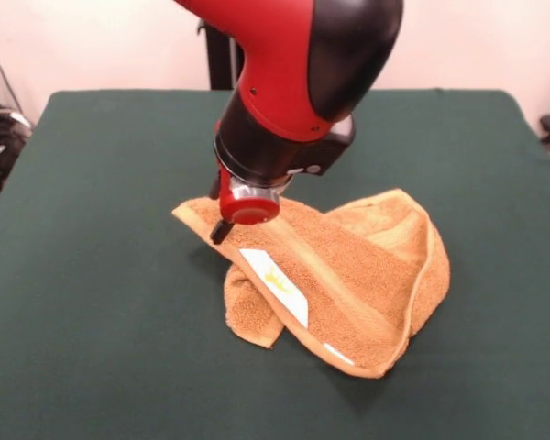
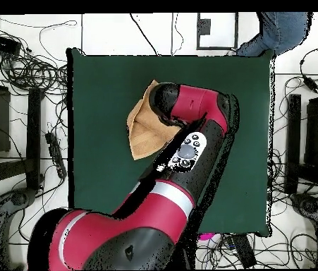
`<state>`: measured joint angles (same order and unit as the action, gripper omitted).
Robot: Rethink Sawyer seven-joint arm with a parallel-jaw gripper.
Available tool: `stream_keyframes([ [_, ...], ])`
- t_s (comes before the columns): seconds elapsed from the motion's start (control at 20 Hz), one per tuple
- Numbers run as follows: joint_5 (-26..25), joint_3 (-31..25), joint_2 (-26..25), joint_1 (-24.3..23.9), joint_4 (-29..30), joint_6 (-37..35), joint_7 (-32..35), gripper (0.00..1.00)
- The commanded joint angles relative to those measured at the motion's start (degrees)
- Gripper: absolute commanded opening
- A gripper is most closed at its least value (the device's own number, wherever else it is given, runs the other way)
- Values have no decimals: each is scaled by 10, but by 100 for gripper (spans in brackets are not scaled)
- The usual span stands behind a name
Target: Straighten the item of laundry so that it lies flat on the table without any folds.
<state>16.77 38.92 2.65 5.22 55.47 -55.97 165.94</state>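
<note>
One arm is reaching down over the table [image 1: 92, 275], and you are seeing its gripper [image 1: 222, 229] touching the far left corner of the orange-tan towel [image 1: 348, 275]. You cannot tell if the fingers are spread or pinching the cloth, because the red wrist is hiding them. The towel is lying near the middle of the table, folded over itself with a white label [image 1: 277, 282] showing. Probably the corner is being taken for pulling the fold open.
</note>
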Motion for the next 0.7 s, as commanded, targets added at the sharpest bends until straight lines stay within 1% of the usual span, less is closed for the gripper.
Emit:
stream_keyframes([
  [0.05,-4,-99,-20,16,72,20,21,100],
  [0.3,-4,-105,-31,11,73,62,25,100],
  [0.35,-9,-96,-40,14,68,87,38,100],
  [0.4,-3,-106,-40,10,74,115,41,100],
  [0.5,-5,-88,-55,24,67,161,80,100],
  [0.7,3,-76,-63,35,64,175,105,100],
])
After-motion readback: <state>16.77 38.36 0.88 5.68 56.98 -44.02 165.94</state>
